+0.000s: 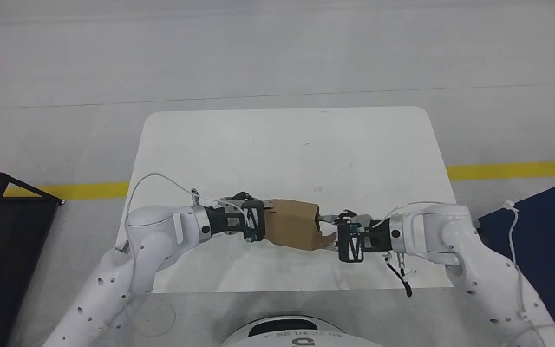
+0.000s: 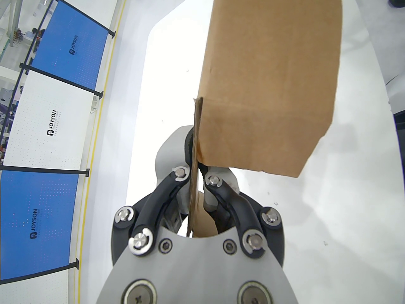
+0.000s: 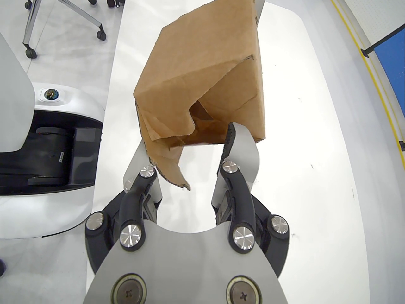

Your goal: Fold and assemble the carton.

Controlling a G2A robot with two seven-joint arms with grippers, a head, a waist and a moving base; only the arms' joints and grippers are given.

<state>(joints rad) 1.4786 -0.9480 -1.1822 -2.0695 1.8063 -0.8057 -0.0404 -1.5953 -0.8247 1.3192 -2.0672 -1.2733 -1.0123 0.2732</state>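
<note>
carton (image 1: 290, 224) spans between left gripper (image 1: 253, 220) and right gripper (image 1: 344, 236) by the table's (image 1: 286, 139) near edge, tabletop stretching beyond. left wrist: claw pinched on a flap edge. right wrist: claw spread wide around loose end flaps.

the brown corrugated cardboard carton (image 1: 290, 224) looks matt and fibrous, its cut edges rough. the white rounded table (image 1: 286, 147) is smooth with a soft sheen. the left gripper (image 2: 195, 159) has brushed grey metal, black plastic links, shiny screws.

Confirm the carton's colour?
The carton is plain brown cardboard; the left wrist view shows it best.
</note>
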